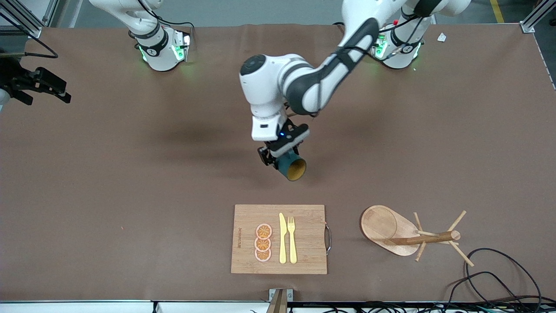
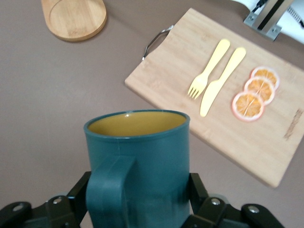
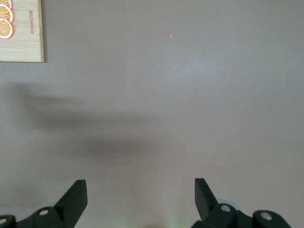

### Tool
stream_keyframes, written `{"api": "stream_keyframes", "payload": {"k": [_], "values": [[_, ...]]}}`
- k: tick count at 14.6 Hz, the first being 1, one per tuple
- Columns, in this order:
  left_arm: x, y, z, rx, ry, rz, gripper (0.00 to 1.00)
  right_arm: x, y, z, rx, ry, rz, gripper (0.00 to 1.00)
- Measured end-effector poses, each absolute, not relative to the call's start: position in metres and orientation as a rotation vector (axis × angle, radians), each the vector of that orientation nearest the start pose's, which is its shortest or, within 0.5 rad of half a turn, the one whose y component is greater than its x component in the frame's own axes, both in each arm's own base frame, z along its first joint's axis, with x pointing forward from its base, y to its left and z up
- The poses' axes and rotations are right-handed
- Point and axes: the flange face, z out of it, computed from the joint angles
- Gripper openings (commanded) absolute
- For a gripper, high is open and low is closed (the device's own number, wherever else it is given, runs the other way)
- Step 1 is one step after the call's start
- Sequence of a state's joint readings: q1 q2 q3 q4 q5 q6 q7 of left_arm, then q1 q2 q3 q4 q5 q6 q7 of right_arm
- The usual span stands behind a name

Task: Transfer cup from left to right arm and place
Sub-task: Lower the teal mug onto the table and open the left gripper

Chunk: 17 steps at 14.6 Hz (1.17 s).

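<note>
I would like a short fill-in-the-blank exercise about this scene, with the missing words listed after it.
1. The left pincer is shut on the ____.
2. The right pincer stands ____ above the bare table.
3. On the cutting board, the knife lies between the orange slices and the ____.
4. The inside of the held thing is ____.

Missing words: cup; open; fork; yellow

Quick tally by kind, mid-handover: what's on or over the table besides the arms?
Cup, held in the left hand: 1
Cutting board: 1
Orange slices: 3
Knife: 1
Fork: 1
Wooden mug tree, standing upright: 1
Total: 8
</note>
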State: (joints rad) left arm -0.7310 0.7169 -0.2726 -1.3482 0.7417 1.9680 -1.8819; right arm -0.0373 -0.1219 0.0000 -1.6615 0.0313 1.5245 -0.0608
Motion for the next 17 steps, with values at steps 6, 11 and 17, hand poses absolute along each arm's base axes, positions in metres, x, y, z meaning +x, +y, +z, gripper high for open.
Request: {"api": "stream_keyframes", "payload": {"k": [6,11,17], "values": [[0.378,-0.608,0.231,-2.552,-0.756,-1.043,0.53,0.510,-0.026,0.641,-3.108,-0.007,0.042,1.00],[0.350,-0.608,0.168,-2.387,-0.572,-1.252,0.53,0.508,-0.034,0.629,-3.104,0.017,0.097,1.00],[0.362,-0.595,0.123,-2.316,-0.535,-1.404,0.75,0.506,-0.034,0.626,-3.101,0.017,0.127,1.00]]}}
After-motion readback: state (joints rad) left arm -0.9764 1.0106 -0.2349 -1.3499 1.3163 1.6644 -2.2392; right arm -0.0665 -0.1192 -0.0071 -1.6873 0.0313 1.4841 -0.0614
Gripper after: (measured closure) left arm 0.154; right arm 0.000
